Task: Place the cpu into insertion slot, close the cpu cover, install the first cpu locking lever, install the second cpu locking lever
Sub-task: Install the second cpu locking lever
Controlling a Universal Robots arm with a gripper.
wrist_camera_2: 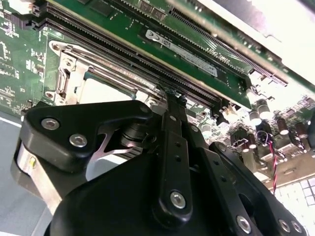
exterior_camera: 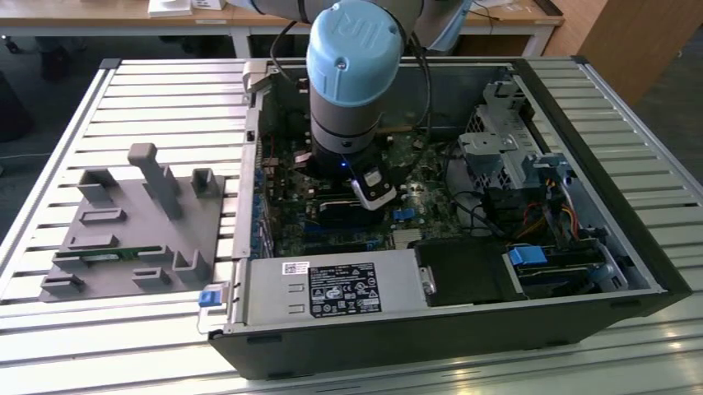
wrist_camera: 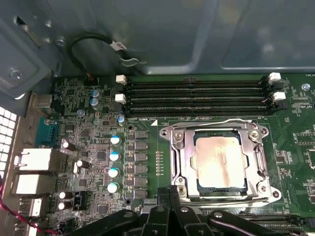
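my arm (exterior_camera: pixel 349 99) reaches down into the open computer case (exterior_camera: pixel 571 271), the gripper (wrist_camera: pixel 170 192) poised at the edge of the socket on the green motherboard (wrist_camera: pixel 147 147). the cpu (wrist_camera: pixel 220 162) lies flat in the socket, its dull silvery top showing through the square window of the cover (wrist_camera: pixel 179 157), which is folded down around it. in the second wrist view my fingers (wrist_camera_2: pixel 173 128) look drawn together to a narrow tip right beside the socket frame (wrist_camera_2: pixel 69 73), with nothing visibly between them. a thin wire lever (wrist_camera: pixel 211 123) runs along the socket side nearest the memory slots (wrist_camera: pixel 197 98); whether it is hooked under its catch, i cannot tell.

my read: chip and cover are done, and the levers are the work in hand. to do it well i would press on the lever's bent end rather than on the cover, push down and then sideways so the wire slips under its tab, and stay clear of the blue capacitors (wrist_camera: pixel 114 163) beside the socket. the cover must sit flush first, or the lever would load the chip unevenly. beside the case, in the exterior view, a grey parts fixture (exterior_camera: pixel 137 230) stands on the slatted table (exterior_camera: pixel 165 99).
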